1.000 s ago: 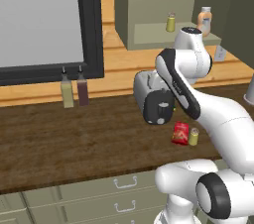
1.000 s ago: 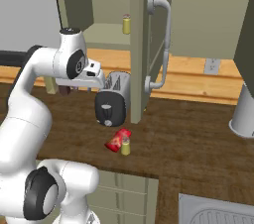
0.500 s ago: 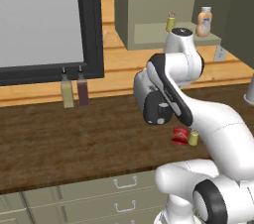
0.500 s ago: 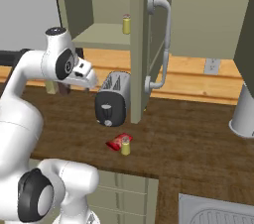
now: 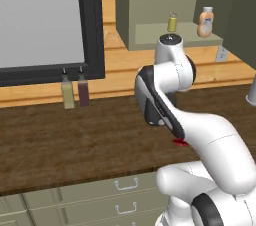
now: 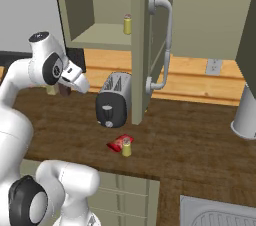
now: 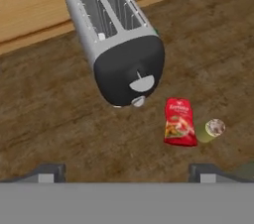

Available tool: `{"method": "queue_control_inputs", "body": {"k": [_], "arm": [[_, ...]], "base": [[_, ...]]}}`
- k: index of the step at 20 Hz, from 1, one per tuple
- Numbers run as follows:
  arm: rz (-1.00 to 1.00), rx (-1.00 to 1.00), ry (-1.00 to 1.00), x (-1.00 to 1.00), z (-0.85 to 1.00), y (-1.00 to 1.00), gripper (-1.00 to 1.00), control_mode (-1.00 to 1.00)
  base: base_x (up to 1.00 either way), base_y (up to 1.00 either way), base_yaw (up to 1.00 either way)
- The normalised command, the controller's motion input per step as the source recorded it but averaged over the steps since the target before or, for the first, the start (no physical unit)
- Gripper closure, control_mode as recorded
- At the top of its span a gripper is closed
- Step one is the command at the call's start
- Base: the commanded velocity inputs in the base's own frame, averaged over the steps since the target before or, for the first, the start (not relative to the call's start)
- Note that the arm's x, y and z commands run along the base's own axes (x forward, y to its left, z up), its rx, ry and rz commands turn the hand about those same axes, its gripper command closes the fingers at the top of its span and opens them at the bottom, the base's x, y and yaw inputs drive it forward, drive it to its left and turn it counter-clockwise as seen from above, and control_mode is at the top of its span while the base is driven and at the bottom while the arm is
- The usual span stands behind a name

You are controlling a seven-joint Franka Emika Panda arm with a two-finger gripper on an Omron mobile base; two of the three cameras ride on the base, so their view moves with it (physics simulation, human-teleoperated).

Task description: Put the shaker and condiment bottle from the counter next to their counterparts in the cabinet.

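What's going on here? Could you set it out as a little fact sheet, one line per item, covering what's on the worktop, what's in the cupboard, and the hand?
counter: dark brown wood
toaster: grey and black, standing on the counter
snack bag: red, lying flat in front of the toaster
shaker: upright, right beside the red bag
cabinet: door open, yellow-green shaker on its shelf
peach bottle: on the same shelf
fingers: wide apart, holding nothing, above the counter
task: both counter items not yet picked up

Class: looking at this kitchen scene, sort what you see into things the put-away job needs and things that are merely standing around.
Needed: shaker and condiment bottle on the counter; yellow-green shaker and peach bottle in the cabinet; open gripper.

Standing around: toaster, two nozzle bottles, window.
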Motion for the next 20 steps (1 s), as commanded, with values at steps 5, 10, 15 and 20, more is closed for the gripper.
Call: {"method": "queue_control_inputs", "body": {"k": [5,10,15,20], "arm": [[-0.37,-0.08,0.0,0.0,0.0,0.0,-1.0,-1.0],[-0.42,-0.11,0.0,0.0,0.0,0.0,-1.0,-1.0],[-0.41,-0.1,-0.01,0.0,0.0,0.03,-1.0,-1.0],[-0.41,-0.07,-0.02,0.0,0.0,0.0,-1.0,-1.0]], "base": [[0.0,0.0,0.0],[0.0,0.0,0.0],[0.0,0.0,0.0],[0.0,0.0,0.0]]}}
